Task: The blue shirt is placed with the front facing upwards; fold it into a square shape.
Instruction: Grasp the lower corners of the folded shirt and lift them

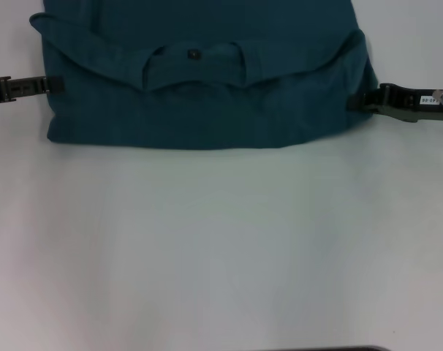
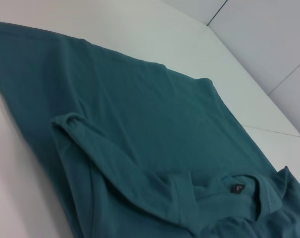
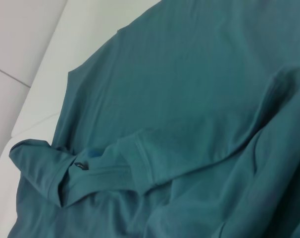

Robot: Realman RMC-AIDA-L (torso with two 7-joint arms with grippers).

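the bare tabletop [image 1: 221, 248] is sitting nearest, the blue shirt [image 1: 207, 110] is lying folded at its far edge, left claw [image 1: 57, 84] and right claw [image 1: 351, 102] are each pinching a side, so they should be carrying the fold evenly.

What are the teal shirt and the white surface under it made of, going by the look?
The dark teal-blue short-sleeved shirt: looks like soft matte knit fabric, likely cotton jersey; it drapes in loose folds, with a stitched round collar band and a small black neck label. The white flat table: smooth, hard, faintly glossy, possibly laminate or painted board; cannot tell which.
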